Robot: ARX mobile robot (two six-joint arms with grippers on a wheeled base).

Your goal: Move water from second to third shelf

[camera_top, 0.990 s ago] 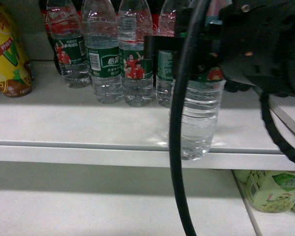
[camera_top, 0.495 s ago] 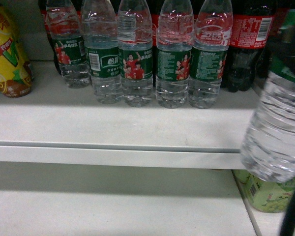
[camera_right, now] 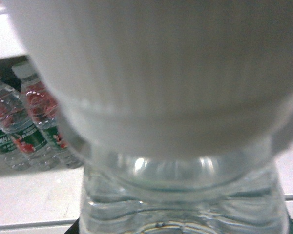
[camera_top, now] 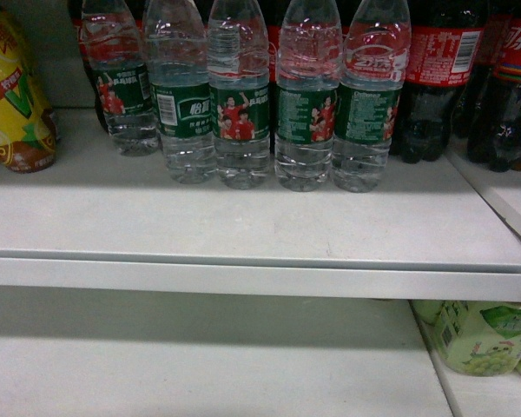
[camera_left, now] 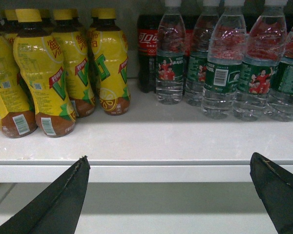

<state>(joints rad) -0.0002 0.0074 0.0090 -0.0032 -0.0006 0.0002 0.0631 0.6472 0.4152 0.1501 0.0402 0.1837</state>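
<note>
Only the right wrist view shows the water [camera_right: 180, 146], cap and neck filling the frame right against the camera; right jaws can't be seen, so grip state unknown. Left gripper [camera_left: 171, 195] hangs spread wide below the shelf [camera_left: 146, 141]. Head view: the bottle seen at right half a second ago has gone, five bottles [camera_top: 243, 113] remain.

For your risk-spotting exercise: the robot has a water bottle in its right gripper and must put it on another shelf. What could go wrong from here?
1. The held bottle fills the right wrist view, cap close to the lens, so that camera shows little of any shelf.
2. The head view shows neither gripper, so the bottle's path cannot be checked there.
3. The left gripper sits near the shelf edge and could bump it.
</note>
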